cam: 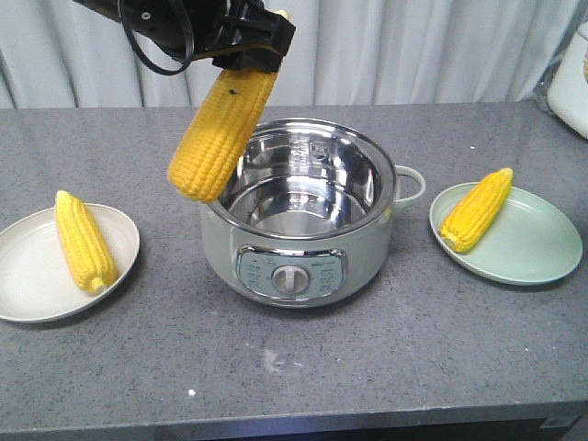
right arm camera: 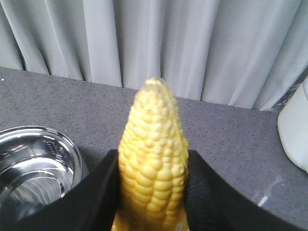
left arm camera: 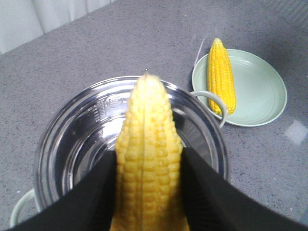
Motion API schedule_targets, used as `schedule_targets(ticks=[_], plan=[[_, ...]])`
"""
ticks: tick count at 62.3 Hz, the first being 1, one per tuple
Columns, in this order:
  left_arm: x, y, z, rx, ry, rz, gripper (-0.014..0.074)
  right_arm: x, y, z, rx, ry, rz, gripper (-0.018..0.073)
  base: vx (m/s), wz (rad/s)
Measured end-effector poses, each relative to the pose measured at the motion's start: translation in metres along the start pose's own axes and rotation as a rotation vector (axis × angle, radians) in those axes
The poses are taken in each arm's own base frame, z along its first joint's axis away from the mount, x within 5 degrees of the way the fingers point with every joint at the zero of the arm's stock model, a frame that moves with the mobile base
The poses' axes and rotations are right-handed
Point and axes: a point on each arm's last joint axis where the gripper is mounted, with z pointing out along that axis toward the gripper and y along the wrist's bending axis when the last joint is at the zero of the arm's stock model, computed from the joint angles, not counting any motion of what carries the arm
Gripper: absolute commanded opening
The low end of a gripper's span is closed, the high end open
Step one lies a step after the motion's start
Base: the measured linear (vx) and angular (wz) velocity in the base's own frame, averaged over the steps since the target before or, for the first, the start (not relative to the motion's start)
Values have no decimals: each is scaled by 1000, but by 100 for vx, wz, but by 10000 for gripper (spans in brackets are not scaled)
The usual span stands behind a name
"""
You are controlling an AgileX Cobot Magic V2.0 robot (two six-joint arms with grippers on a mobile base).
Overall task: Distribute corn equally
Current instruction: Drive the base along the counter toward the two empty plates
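Left jaws clamped on cob (cam: 223, 129) over the pot (cam: 367, 248); right jaws gripping second cob (right arm camera: 154, 159). Likely one each for white plate (cam: 28, 276) and green plate (cam: 542, 243), keeping counts even.

Four corn cobs show, all bright yellow with neat rows of kernels. The first cob (cam: 222, 129) hangs tilted in the air, pinched at its top end by the left hand (cam: 250, 41) — its low end is by the left edge of the pot (cam: 303, 266). The second cob (cam: 84, 243) lies flat on the white plate (cam: 23, 276). The third cob (cam: 478, 209) lies on the green plate (cam: 542, 248), close to the pot side. The fourth cob (right arm camera: 154, 154) is pinched in the right hand (right arm camera: 154, 192) — its pale tip sticks out.
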Motion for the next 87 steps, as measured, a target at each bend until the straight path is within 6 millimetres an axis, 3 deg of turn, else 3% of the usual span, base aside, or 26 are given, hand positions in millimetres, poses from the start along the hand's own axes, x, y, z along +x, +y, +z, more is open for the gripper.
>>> schedule_targets(ticks=[87], plan=[[0, 0, 0, 0, 0, 0, -6, 0, 0, 0, 0, 0, 0, -4, -2, -30]])
